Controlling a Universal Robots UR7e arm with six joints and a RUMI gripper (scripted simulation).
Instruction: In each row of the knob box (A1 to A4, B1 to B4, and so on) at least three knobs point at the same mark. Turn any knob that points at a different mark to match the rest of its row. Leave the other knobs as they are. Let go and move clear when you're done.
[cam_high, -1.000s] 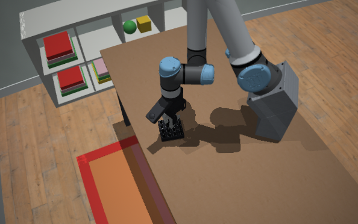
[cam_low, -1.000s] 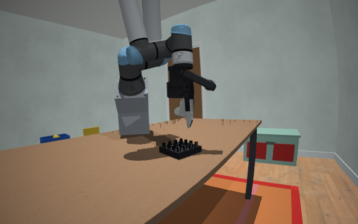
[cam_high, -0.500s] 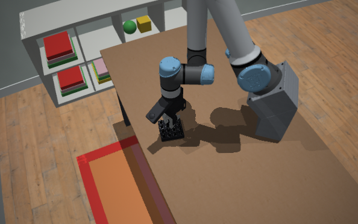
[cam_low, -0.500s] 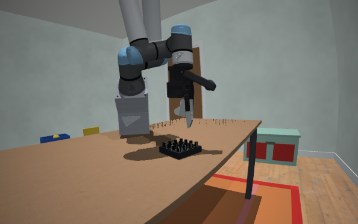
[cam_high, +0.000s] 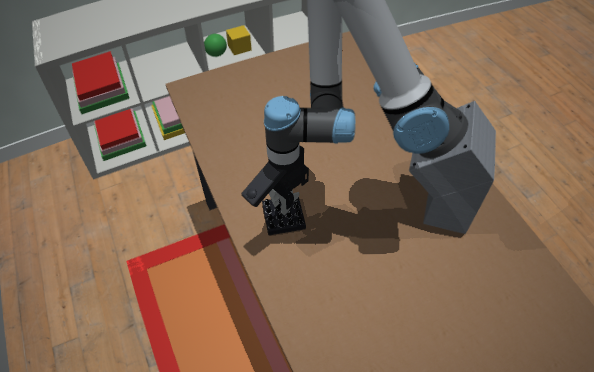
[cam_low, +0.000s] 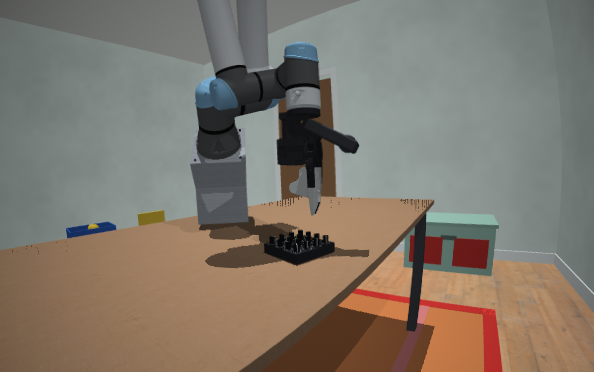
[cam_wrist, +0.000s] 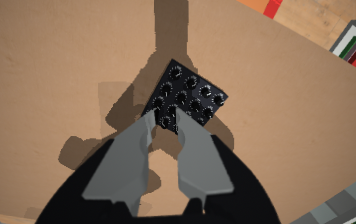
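a long brown table (cam_high: 400, 300) (cam_low: 150, 290) (cam_wrist: 60, 40) filled most of the view, with a low white shelf unit (cam_high: 125, 25) beyond its far left side as seen from above. a grey robot arm (cam_high: 326, 45) (cam_low: 252, 30) reached over the table from its block-shaped base (cam_high: 460, 190) (cam_low: 220, 195), which stood to the right in the view from above. at the arm's end, the black gripper (cam_high: 290, 202) (cam_low: 313, 212) (cam_wrist: 166, 109) pointed down. its two grey fingers were drawn nearly together, a narrow gap between the tips, and they grasped nothing. below them, apart from the tips, the small black knob box (cam_high: 285, 229) (cam_low: 297, 257) (cam_wrist: 194, 86) sat flat on the table, near its left edge from above, its short knobs standing upright in rows. the marks were too small to read, so i could not tell which knobs were out of line, or how many had been put right. the fingers had hold of no knob, but they hung over the box, so the final move clear seemed still to be made, along with any turning left.

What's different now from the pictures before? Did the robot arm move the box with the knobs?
I can't see any change. The pincer stayed above the knob box, the box stayed put, and nothing was grabbed or let go.
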